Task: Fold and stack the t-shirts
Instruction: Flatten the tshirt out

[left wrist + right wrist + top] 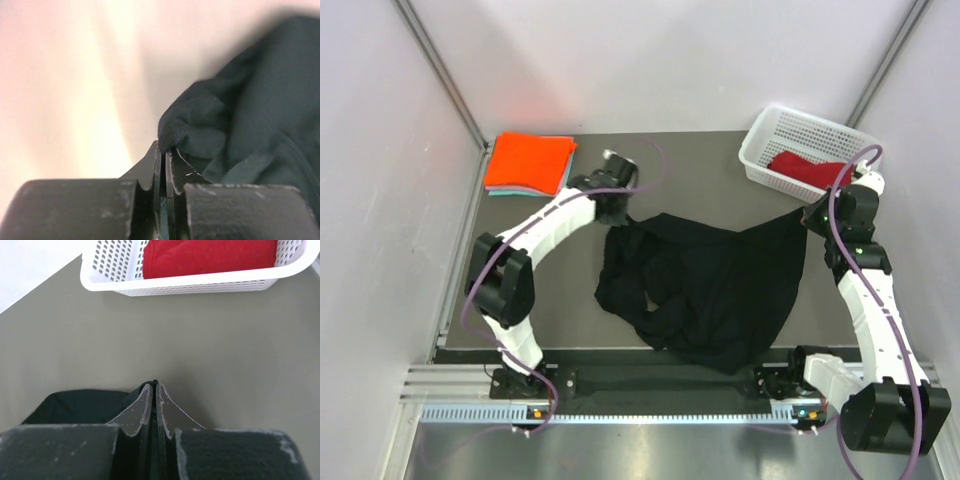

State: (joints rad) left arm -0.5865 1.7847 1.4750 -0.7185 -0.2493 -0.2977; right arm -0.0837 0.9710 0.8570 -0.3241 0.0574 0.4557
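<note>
Right gripper (154, 386) near basket (200, 284) with red t-shirt (210, 255)

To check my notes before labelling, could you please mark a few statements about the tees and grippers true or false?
1. The left gripper and right gripper are both shut on the black tee. True.
2. The orange tee lies on the black tee. False: it lies on the teal tee, at the far left corner.
3. The red tee lies in the basket. True.
4. The black tee is folded. False: it lies rumpled and spread on the table.
</note>
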